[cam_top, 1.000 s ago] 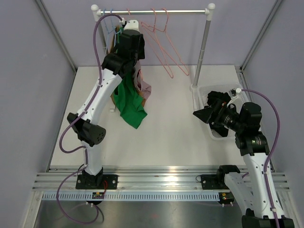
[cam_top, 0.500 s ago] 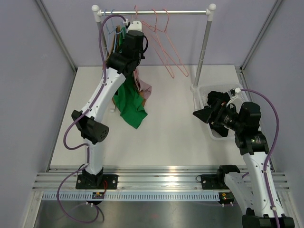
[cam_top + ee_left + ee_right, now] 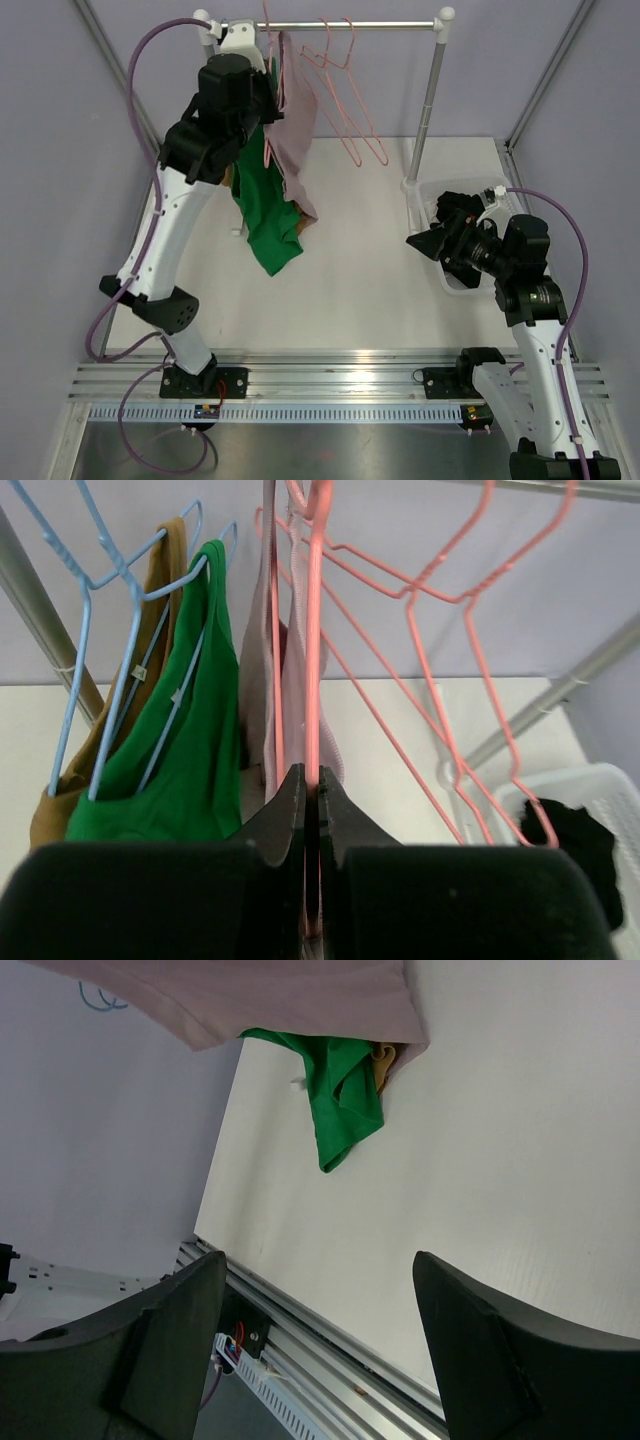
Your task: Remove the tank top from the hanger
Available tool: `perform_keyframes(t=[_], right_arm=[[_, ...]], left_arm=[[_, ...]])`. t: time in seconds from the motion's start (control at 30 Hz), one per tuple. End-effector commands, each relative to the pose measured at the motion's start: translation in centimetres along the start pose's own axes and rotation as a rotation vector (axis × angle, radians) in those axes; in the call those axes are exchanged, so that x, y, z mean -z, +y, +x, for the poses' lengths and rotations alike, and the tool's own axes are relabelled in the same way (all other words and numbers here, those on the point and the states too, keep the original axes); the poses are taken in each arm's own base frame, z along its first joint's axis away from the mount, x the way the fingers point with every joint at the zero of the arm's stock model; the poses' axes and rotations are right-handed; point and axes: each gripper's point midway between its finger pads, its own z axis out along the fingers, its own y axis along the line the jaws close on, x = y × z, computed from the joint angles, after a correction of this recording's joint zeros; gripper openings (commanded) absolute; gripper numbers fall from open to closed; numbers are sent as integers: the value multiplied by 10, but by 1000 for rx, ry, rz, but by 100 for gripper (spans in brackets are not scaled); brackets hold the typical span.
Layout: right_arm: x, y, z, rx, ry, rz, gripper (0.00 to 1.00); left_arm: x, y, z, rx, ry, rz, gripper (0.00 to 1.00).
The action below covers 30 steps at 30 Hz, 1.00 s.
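Observation:
A mauve tank top (image 3: 293, 135) hangs on a pink wire hanger (image 3: 316, 630) at the left end of the rail (image 3: 340, 24). My left gripper (image 3: 266, 72) is up at the rail. In the left wrist view it (image 3: 311, 780) is shut on that hanger's wire, with the tank top's straps (image 3: 290, 685) just beyond the jaws. My right gripper (image 3: 415, 243) hovers open at the right, holding nothing. In the right wrist view it (image 3: 318, 1260) looks across the table, with the tank top's hem (image 3: 250, 995) along the top edge.
A green tank top (image 3: 265, 215) and a brown garment (image 3: 165, 575) hang on blue hangers left of the held one. Empty pink hangers (image 3: 345, 100) hang further right. A white bin (image 3: 440, 200) with a dark item (image 3: 575, 835) stands by the right rack post (image 3: 425, 110).
My left gripper closed on the pink hanger's wire, and the left arm swung up and left toward the rail. The mauve tank top rose with it and now hangs higher. The right arm stayed put.

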Motion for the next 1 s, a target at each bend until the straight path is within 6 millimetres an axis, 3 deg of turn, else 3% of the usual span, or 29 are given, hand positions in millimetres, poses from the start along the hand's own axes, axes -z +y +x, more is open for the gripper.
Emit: perform_keyframes(t=[0.0,0.17,0.23,0.3,0.33,0.4,0.43,0.5,0.57,0.63,0.67,0.77,0.83,0.87,0.97], right_arm=[[7,19,-13,69,-31,-33,83],[10,23,-17,85,-35,-32,83],[11,25,-19,93,-41,-38,83],[11,26,-20,102,-39,-39,83],[12,28,-20,107,-37,-44,83],[12,32,-20,115,-25,-65,83],[12,36,-20,124,-24,-82,83],[12,40,-18,132,-9,-113,83],[13,45,-17,146,-5,-138,83],[13,48,-17,151,3,-156,83],[13,51,-15,151,17,-173,83],[13,58,-14,168,33,-208,83],[10,59,-12,170,50,-219,83],[9,59,-10,169,56,-223,83],[0,58,-1,161,90,-234,82]], left_arm=[[50,-21,-38,93,-94,166,0],[83,-29,-33,146,-57,254,0],[88,-31,-19,159,-23,268,0],[110,-37,-14,181,-20,324,0],[106,-37,8,174,27,323,0],[134,-40,4,201,-3,379,0],[135,-39,20,200,21,379,0],[168,-39,18,218,-4,432,0],[179,-39,38,233,25,459,0],[210,-29,32,265,-18,497,0],[214,-30,49,271,20,523,0],[246,-25,63,279,39,611,0],[251,-19,85,284,89,603,0],[263,-17,89,300,94,635,0],[278,-17,124,305,184,698,0]])
